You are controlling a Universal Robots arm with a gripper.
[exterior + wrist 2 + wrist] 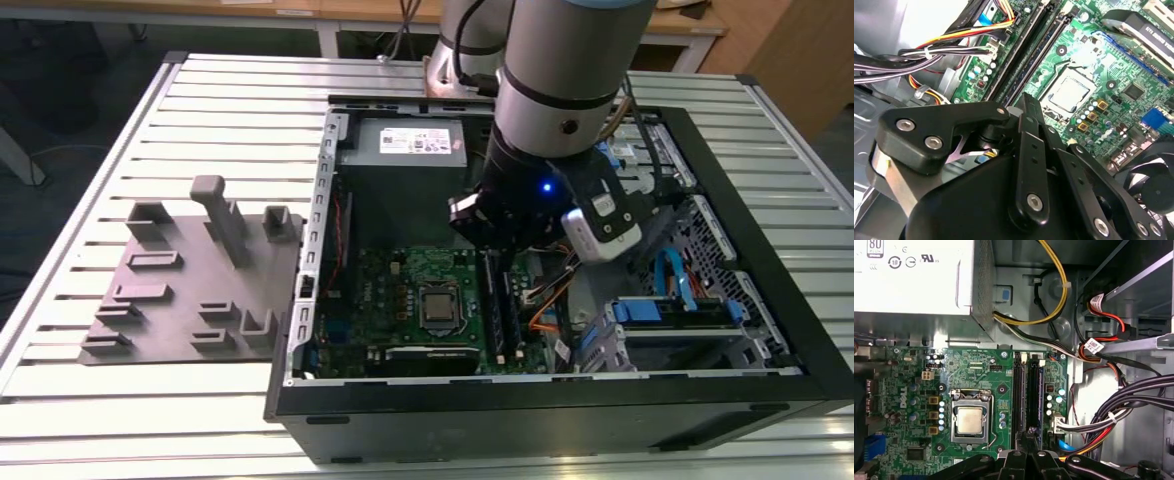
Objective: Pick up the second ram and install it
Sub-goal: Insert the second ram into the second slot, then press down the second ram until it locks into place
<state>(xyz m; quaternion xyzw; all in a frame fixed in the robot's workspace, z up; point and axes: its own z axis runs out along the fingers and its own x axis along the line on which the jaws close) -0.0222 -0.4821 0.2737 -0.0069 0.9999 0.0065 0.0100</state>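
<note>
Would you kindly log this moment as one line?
gripper over motherboard memory slots | inside open PC case | second ram: grip unclear

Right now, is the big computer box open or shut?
Open. The computer case lies flat with no cover on top, so the green motherboard and the cables inside are plain to see.

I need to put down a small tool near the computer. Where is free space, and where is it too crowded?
The ribbed table is bare in front of the grey holder block. Inside the case it is crowded: the gripper hangs over the motherboard, and cables fill the side next to the memory slots.
</note>
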